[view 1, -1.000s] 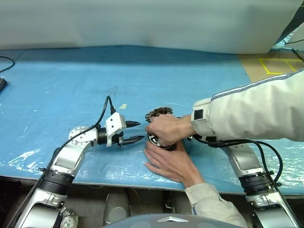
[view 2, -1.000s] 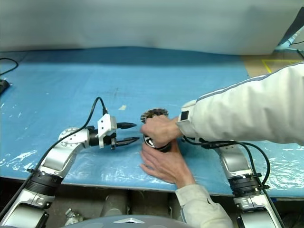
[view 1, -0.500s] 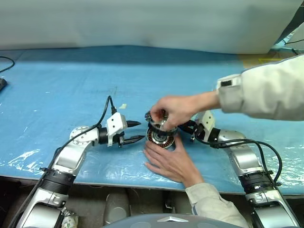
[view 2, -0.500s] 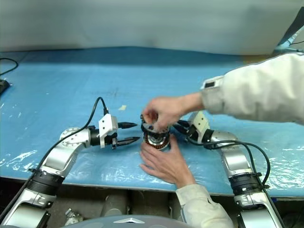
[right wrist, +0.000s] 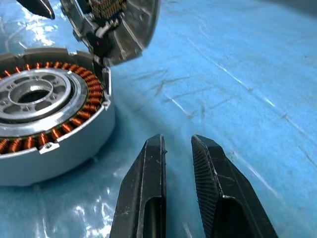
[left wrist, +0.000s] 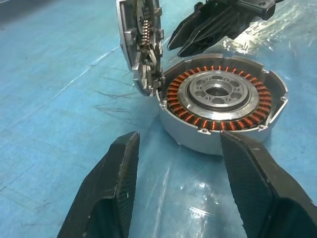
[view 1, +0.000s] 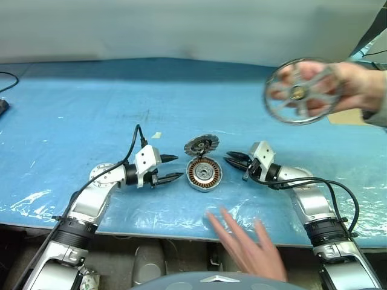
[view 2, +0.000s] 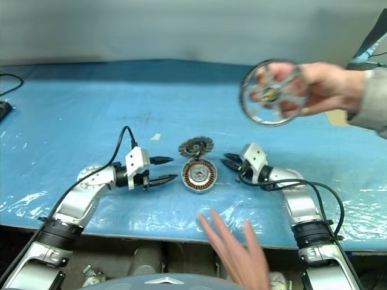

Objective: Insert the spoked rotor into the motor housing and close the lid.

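Two grippers hover over the blue plastic-covered table point(view 1: 72, 109) flanking the motor housing point(view 1: 204, 174): the left gripper point(view 1: 172, 167) spread and empty, the right gripper point(view 1: 232, 160) nearly closed on nothing. A person's hand point(view 1: 354, 84) has just lifted the spoked rotor point(view 1: 302, 90) out and up, so insertion is undone. Copper windings ring the housing's silver cup; the finned grey lid point(view 1: 201, 145) stands tilted open at its far edge.

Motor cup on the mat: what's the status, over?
Left gripper open, right gripper nearly shut, both empty. Motor cup open, lid upright. Person's hand holds the wheel aloft.
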### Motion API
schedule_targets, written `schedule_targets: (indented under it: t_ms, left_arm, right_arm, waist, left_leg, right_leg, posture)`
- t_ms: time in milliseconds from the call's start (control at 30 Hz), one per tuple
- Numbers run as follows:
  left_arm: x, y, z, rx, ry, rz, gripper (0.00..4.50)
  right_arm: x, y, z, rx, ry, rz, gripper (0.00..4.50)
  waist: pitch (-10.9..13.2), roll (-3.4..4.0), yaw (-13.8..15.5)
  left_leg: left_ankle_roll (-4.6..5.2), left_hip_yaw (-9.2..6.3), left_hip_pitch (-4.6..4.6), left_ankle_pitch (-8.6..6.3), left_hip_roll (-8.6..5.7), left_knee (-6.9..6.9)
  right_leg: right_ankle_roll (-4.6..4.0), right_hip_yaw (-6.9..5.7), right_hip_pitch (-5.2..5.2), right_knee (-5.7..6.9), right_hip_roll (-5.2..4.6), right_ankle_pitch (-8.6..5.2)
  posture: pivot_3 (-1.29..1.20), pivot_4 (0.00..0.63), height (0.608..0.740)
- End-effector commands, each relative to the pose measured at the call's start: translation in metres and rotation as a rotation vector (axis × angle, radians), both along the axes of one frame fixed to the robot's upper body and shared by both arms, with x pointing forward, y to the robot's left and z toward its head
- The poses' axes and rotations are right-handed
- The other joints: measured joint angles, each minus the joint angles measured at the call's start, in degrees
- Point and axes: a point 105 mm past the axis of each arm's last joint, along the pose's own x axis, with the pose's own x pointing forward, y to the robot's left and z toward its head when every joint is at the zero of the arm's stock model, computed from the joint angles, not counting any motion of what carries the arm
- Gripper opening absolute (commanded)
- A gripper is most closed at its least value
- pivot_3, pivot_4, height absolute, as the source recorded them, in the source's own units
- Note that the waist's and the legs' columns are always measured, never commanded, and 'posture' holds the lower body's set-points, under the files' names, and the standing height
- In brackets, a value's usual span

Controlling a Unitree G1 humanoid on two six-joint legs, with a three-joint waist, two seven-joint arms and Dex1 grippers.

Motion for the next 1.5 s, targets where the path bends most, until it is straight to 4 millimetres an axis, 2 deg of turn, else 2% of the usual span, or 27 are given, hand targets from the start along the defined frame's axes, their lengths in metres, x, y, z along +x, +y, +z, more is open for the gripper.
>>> schedule_targets:
  t_ms: [33,833,1200,1500]
  left_arm:
    - [0.002,0.001,0.006,-0.013,-0.04,0.007,2.73]
    - [0.008,-0.001,0.018,-0.019,-0.068,0.015,2.73]
    - [0.009,0.0,0.017,-0.019,-0.07,0.025,2.73]
    - [0.01,0.003,0.014,-0.017,-0.073,0.038,2.73]
  right_arm:
    - [0.006,-0.007,0.017,0.001,-0.072,-0.013,0.88]
    - [0.003,0.002,0.038,0.03,-0.104,-0.008,0.88]
    - [0.003,0.007,0.047,0.024,-0.108,-0.001,0.88]
    - [0.005,0.002,0.047,0.011,-0.128,-0.036,0.88]
  waist:
    - [0.0,0.0,0.0]
    - [0.0,0.0,0.0]
    - [0.0,0.0,0.0]
    - [0.0,0.0,0.0]
  left_leg:
    - [0.0,0.0,0.01,0.0,0.0,0.0]
    - [0.0,0.0,0.01,0.0,0.0,0.0]
    - [-0.01,0.0,0.01,0.0,0.0,0.0]
    - [-0.02,0.0,0.01,0.0,0.0,-0.01]
  right_leg:
    - [0.0,0.0,0.0,0.0,0.0,0.0]
    - [0.0,0.0,0.0,0.01,0.0,0.0]
    - [0.0,0.0,0.0,0.0,0.0,0.0]
    - [0.0,0.0,0.0,0.0,0.0,0.0]
  posture:
    - [0.0,0.15,0.74]
    - [0.0,0.15,0.74]
    - [0.0,0.15,0.74]
    - [0.0,0.15,0.74]
